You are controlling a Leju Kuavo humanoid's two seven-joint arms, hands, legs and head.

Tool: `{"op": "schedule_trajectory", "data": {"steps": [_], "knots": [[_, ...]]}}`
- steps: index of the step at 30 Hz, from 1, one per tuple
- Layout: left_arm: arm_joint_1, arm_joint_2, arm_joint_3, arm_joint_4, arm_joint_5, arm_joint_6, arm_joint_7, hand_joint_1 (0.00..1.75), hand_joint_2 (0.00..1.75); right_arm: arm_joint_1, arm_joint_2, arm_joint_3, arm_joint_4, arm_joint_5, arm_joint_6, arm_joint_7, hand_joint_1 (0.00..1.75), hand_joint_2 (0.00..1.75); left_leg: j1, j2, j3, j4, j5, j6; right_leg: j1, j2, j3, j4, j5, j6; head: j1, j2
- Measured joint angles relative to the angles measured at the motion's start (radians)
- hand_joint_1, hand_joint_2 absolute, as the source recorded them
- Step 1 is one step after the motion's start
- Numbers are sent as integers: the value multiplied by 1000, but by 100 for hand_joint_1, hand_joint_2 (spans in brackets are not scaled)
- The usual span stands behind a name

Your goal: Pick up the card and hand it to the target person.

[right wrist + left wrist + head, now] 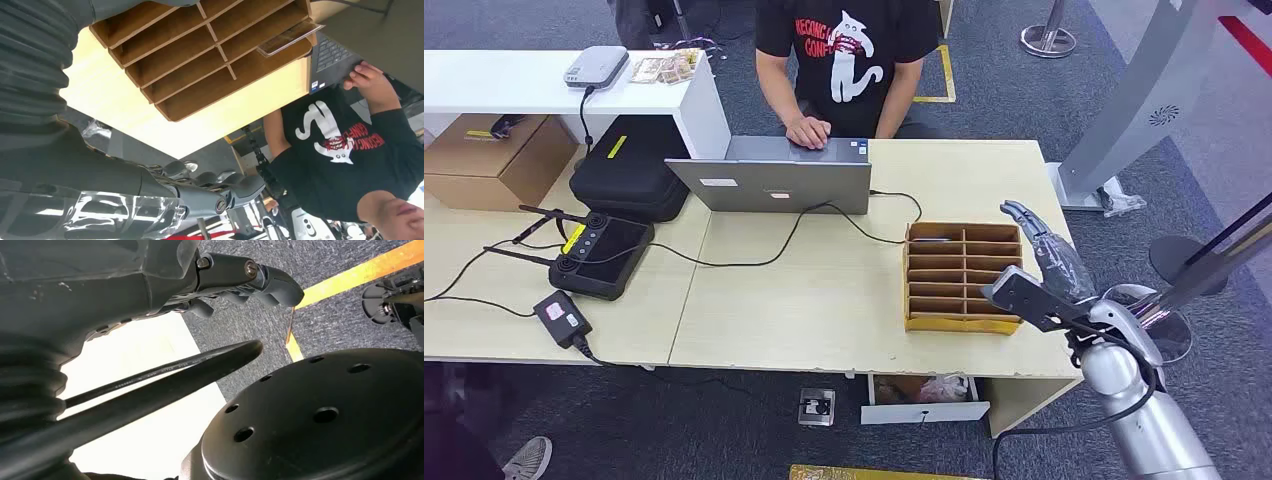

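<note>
From my head view I go left to right along the counter (824, 300), taking the rack (962, 277) as my landmark. Well left of the rack sit a controller (602, 256) and a power brick (562, 317), with a black case (630, 170) behind them. Nearer, left of the rack and behind it, stands an open laptop (771, 178), and a person (844, 55) facing me rests a hand on it. The card (290, 38) lies in a back compartment of the rack, on the laptop side, its edge sticking out of the slot. Just right of the rack my right robot hand (1044, 272) hangs beside it, fingers spread, holding nothing, not touching the card. My left robot hand (240, 280) is open.
</note>
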Motion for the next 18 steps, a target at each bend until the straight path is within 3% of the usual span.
{"op": "schedule_trajectory", "data": {"steps": [14,18], "knots": [[-6,0,0,0,0,0,0,0,175,4,0,0,0,4,0,1,0,175,0,0,0,0,0,0,0,0,0,0,0,0,0,0],[-6,0,0,0,2,0,0,0,175,0,1,3,6,68,-21,21,0,175,0,0,-1,0,0,0,0,0,0,0,0,0,0,0]]}}
